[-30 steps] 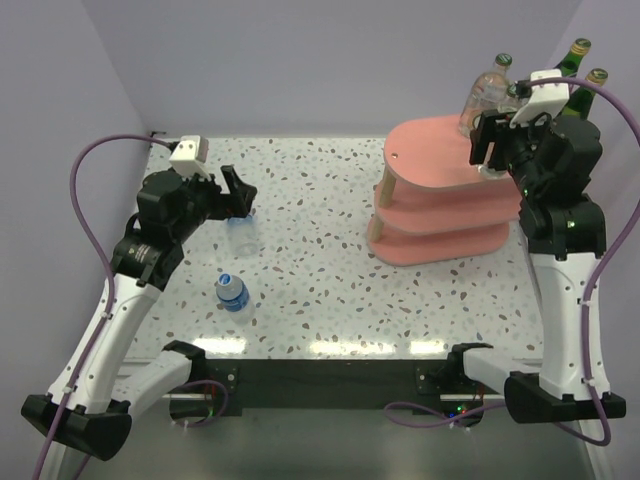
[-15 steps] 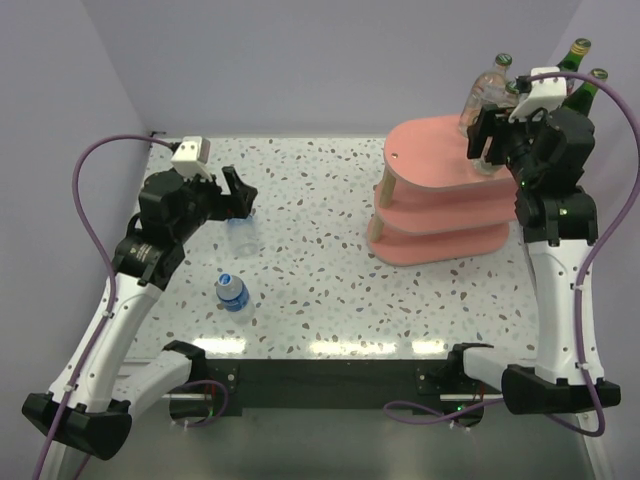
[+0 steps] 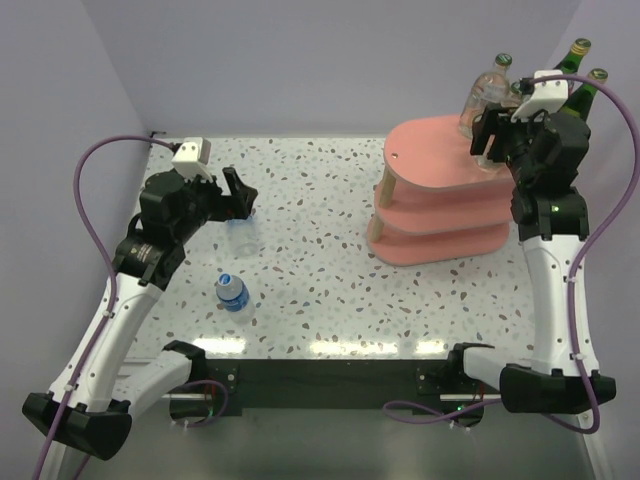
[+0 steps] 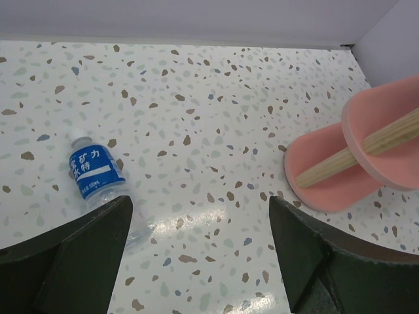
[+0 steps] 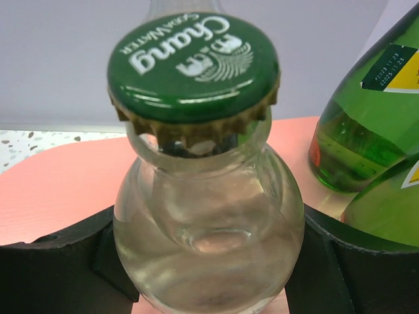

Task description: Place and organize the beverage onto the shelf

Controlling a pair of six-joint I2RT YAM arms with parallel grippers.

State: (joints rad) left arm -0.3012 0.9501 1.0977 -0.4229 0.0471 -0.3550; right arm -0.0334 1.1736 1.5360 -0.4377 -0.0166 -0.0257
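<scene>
Green-capped bottle [image 5: 196, 222] tight within right end effector [image 5: 206, 268]

The left arm leans forward from its base, elbow raised, wrist turned to the right. The left gripper [image 3: 238, 192] hangs with jaws spread wide. The right arm stands tall and nearly straight. The right gripper [image 3: 493, 140] has its fingers [image 5: 59, 261] pressed against both sides of a bottle [image 5: 206, 216].

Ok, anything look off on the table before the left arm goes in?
One blue-label bottle stands upright by the open left gripper; the other blue-label bottle stands upright too. No spill visible.
</scene>
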